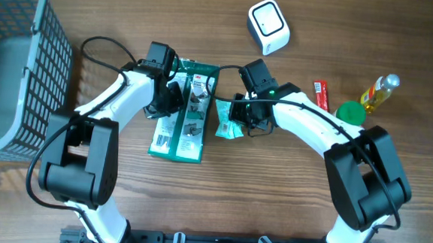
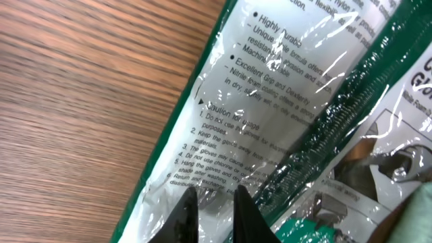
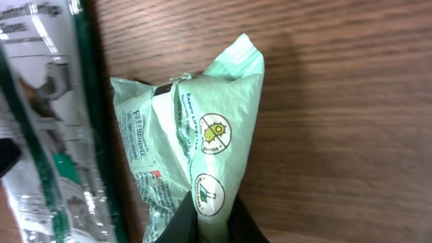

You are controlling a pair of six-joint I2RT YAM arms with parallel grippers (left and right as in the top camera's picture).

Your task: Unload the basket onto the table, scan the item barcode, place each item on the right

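Overhead: pouch on tabletop mid-scene, just right of pack, edges touching or nearly so. Scanner well apart, toward far edge. Right hand down on pouch's right side; left hand down on pack's left edge. Basket far left; bottle off to right, not involved. Left wrist: fingertips nearly together over pack's clear film, printed side up; cannot tell whether any film is actually nipped between them. Right wrist: fingertips clamped on pouch's lower corner, foil bunched to a peak above the grip; no barcode in sight on upper face. Risks, as judged: thin corner pinch likely to let slick foil slide out on lift. Pouch apt to dangle and twist, turning code away from scanner. Crumpled foil could glare or warp the bars, giving no read. Pack lying alongside may snag and drag with it. Left hand close by, so some chance of arms fouling on the swing toward scanner.
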